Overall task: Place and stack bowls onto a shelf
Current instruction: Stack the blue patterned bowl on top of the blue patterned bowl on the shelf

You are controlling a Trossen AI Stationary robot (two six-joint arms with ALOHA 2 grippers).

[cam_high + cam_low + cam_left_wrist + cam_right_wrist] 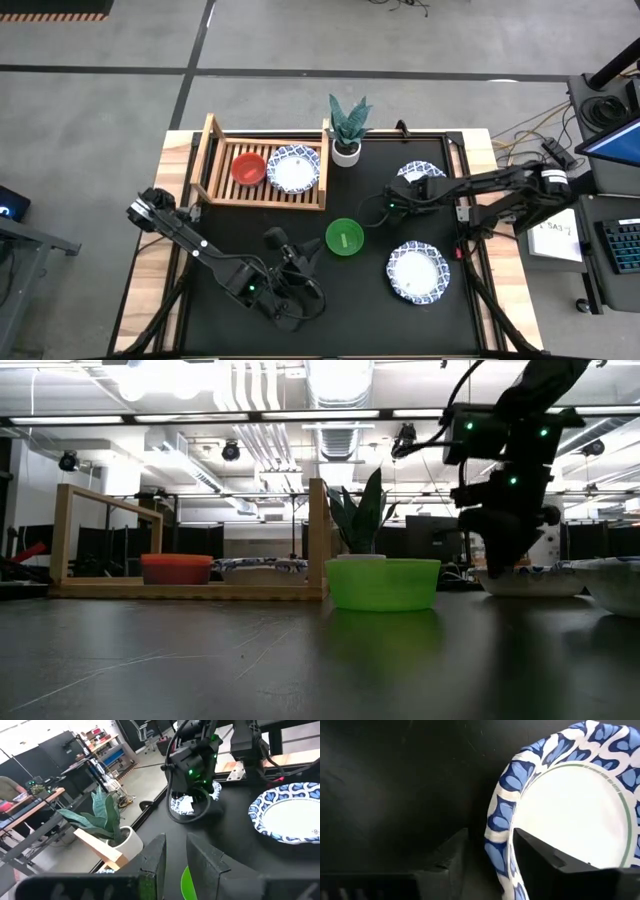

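The wooden shelf (262,165) holds a red bowl (248,168) and a white blue-rimmed bowl (294,169) side by side. A green bowl (343,237) sits on the black mat, with a white patterned bowl (418,272) to its right. My right gripper (490,865) is open and low over another white patterned bowl (420,174); one finger stands inside the bowl's rim (501,827) and one outside. My left gripper (175,855) is open. It hovers just left of the green bowl (186,882) and touches nothing. My right gripper comes from above with its fingers on either side of the white bowl's near rim (495,845). The bowl rests on the mat. I cannot tell whether either finger touches the rim.
A white plant pot (347,150) with a green plant stands at the shelf's right end, close to the right arm (500,185). The shelf's raised rails (208,150) border the two bowls. Bare black mat lies toward the near edge (380,320).
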